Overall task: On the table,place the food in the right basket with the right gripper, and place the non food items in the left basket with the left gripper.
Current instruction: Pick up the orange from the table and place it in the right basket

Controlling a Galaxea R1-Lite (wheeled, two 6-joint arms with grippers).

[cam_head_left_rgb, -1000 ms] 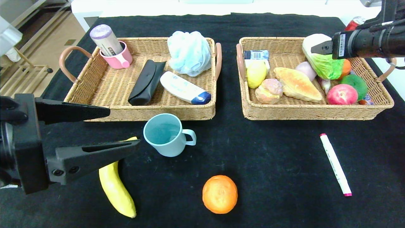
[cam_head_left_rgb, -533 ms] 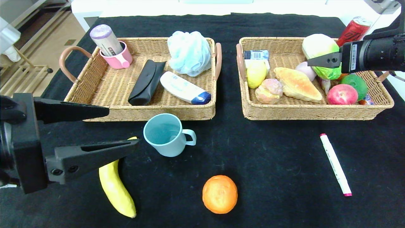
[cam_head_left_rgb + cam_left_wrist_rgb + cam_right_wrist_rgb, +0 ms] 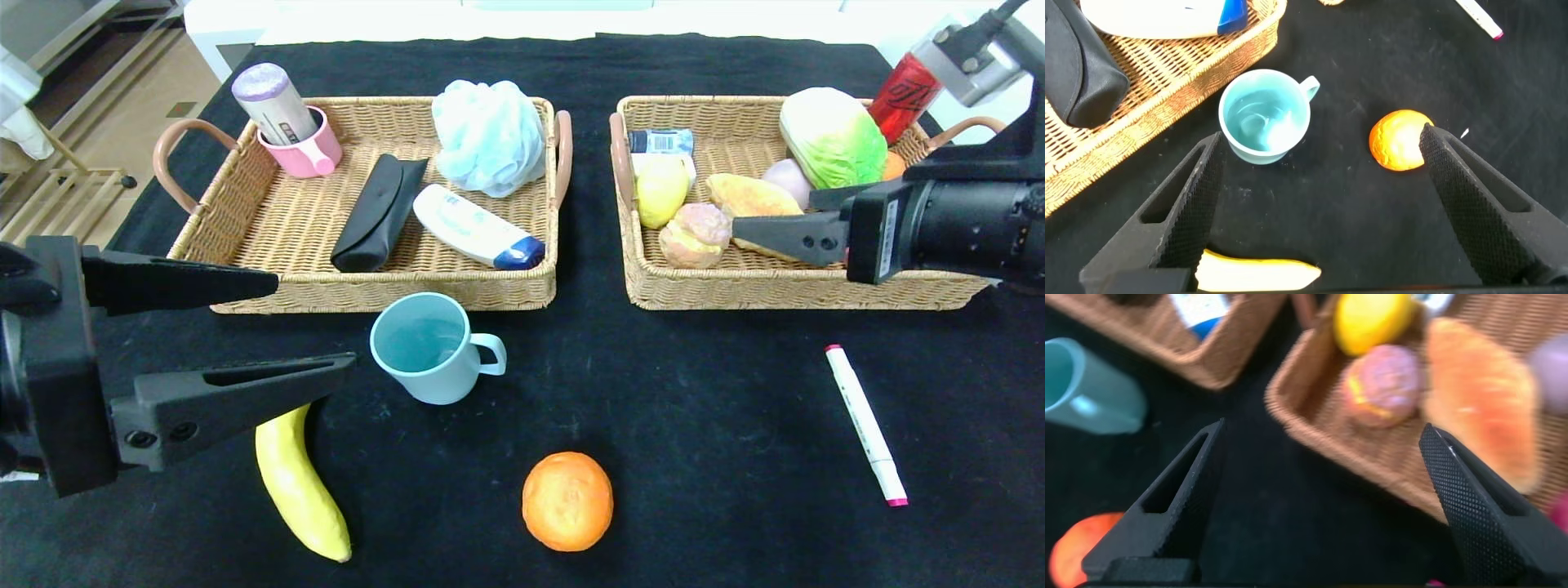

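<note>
Both claws wide open, empty: left gripper [image 3: 314, 322] beside the teal mug [image 3: 426, 347], right gripper [image 3: 747, 233] over the right basket [image 3: 804, 290]. Banana [image 3: 300, 486] sits underneath, so the left could easily grab food

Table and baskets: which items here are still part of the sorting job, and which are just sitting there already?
Job items:
- banana, orange, on the table, for the right basket
- teal mug, marker pen, for the left basket
- napa cabbage, already in the right basket

Just lying about:
- pink mug, bath pouf, black case
- bread loaf, red can
</note>
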